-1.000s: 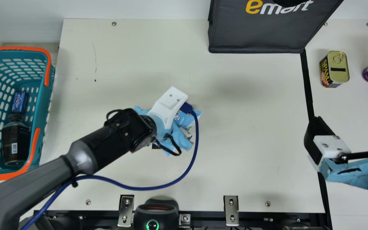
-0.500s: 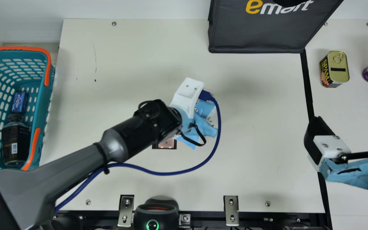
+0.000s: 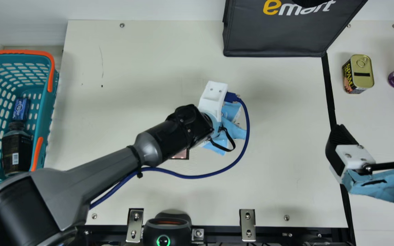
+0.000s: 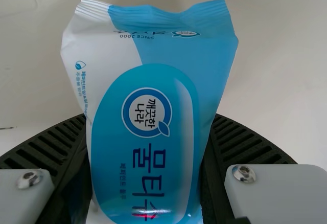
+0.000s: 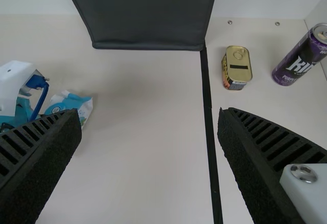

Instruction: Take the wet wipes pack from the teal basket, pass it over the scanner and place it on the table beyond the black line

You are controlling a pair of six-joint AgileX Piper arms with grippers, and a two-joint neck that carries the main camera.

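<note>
Carrying the pack (image 4: 153, 86), clamped in the left gripper (image 4: 148, 124), toward the right edge of the table (image 3: 279, 147) requires skirting the wide-open, empty right gripper (image 3: 371, 129).

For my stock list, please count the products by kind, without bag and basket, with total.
Metal cans: 2 (rectangular gold tin, round purple can)
Bottles: 1 (dark bottle with black cap)
Soft packs: 1 (blue-and-white plastic wipes pack)
Boxes: 1 (small blue box)
Total: 5

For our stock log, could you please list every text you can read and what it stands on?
"emart": dark bag
"SPAM": gold-lidded can
"SINCE 2000", "깨끗한 나라", "물티슈": wet wipes pack
Not surely legible: the pack's finest print, purple can, blue box, dark bottle.
</note>
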